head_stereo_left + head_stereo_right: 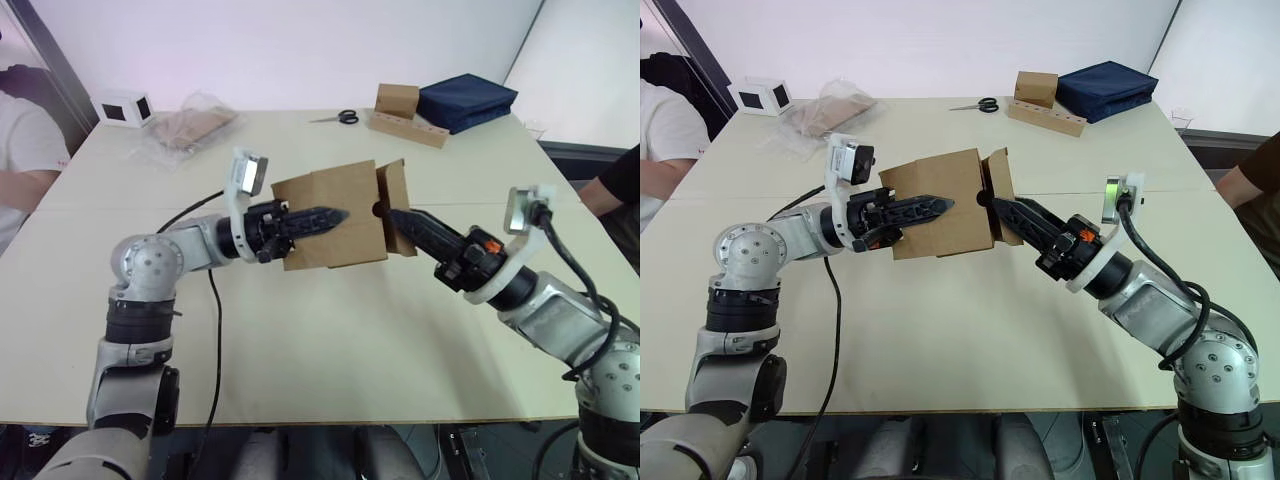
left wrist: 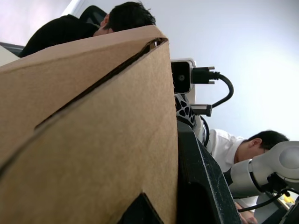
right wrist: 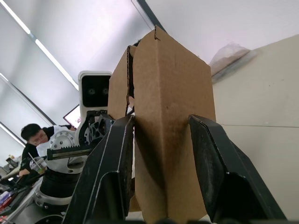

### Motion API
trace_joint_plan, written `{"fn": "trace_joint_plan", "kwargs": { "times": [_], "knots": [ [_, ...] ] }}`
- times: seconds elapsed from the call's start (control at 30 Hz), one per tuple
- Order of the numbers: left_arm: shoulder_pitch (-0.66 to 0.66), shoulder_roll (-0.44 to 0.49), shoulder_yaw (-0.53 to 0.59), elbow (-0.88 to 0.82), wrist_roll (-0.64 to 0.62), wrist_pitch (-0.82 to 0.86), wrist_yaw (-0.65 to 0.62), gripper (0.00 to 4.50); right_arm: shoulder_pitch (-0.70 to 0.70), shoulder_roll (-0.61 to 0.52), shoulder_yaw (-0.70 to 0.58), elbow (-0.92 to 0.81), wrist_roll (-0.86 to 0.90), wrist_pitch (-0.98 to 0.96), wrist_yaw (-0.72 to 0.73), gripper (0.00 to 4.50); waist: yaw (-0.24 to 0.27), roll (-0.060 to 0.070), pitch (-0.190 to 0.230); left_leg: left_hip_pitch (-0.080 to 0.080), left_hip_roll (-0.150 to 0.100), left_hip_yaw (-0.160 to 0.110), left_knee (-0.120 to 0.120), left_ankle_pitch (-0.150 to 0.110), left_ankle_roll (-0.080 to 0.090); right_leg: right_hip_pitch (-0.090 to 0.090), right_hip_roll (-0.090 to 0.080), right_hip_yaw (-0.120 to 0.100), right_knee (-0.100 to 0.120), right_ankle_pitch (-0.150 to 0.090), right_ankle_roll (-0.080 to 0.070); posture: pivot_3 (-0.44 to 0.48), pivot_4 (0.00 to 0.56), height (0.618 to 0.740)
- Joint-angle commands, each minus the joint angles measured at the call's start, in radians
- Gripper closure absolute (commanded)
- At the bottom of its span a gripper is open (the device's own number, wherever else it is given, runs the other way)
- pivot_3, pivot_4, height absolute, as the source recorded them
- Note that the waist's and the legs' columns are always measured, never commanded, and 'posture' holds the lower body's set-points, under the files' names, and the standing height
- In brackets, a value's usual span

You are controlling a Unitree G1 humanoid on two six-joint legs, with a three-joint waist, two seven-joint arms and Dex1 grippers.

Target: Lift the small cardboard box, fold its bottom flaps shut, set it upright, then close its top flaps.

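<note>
Plainly, the small cardboard box point(image 1: 335, 215) hangs above the desk point(image 1: 330, 350), carried between two tools, and that is where trouble could start. The left tool point(image 1: 335, 214) lies along the box's front wall, pinching it, one black finger showing outside. The right tool point(image 3: 161, 154) straddles a loose flap point(image 1: 398, 205) at the box's right end, its fingers spread either side of the cardboard and seemingly just touching. I judge the risk to be this: if the right tool pushes the flap off square, the box could twist in the left tool's pinch, slip or crease, or one flap could tuck under another.

Counted: one held box, two tools. Beyond the box, toward the desk's far edge, lie one clear bag point(image 1: 185, 128), one pair of scissors point(image 1: 341, 117), one brown cube on a holed strip point(image 1: 404, 113), one navy cloth bundle point(image 1: 466, 101) and one white box point(image 1: 124, 106). Two people sit at the desk's sides.
</note>
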Motion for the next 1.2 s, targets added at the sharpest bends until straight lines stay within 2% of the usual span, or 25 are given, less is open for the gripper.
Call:
{"fn": "trace_joint_plan", "kwargs": {
  "times": [0.03, 0.2, 0.5, 1.2],
  "knots": [
    [-0.009, -0.009, 0.017, -0.042, -0.015, -0.019, 0.003, 4.50, -0.022, 0.011, -0.005, -0.023, 0.007, -0.021, -0.011, 2.65, 0.000, 0.000, 0.000, 0.000, 0.000, 0.000, 0.000, 0.000, 0.000, 0.000, 0.000, 0.000, 0.000, 0.000, 0.000, 0.000, 0.150, 0.740],
    [0.007, -0.011, -0.011, -0.069, 0.036, -0.079, -0.014, 4.50, -0.031, 0.025, 0.003, -0.025, -0.008, -0.026, -0.026, 2.65, 0.000, 0.000, 0.000, 0.000, 0.000, 0.000, 0.000, 0.000, 0.000, 0.000, 0.000, 0.000, 0.000, 0.000, 0.000, 0.000, 0.150, 0.740],
    [0.015, -0.015, -0.023, -0.076, 0.056, -0.104, -0.028, 4.50, -0.036, 0.048, 0.027, -0.041, -0.026, -0.035, -0.047, 2.65, 0.000, 0.000, 0.000, 0.000, 0.000, 0.000, 0.000, 0.000, 0.000, 0.000, 0.000, 0.000, 0.000, 0.000, 0.000, 0.000, 0.150, 0.740],
    [0.002, -0.069, -0.014, -0.050, 0.081, -0.125, 0.037, 4.50, -0.072, 0.061, 0.061, -0.075, -0.014, -0.047, -0.087, 2.65, 0.000, 0.000, 0.000, 0.000, 0.000, 0.000, 0.000, 0.000, 0.000, 0.000, 0.000, 0.000, 0.000, 0.000, 0.000, 0.000, 0.150, 0.740]
  ]
}}
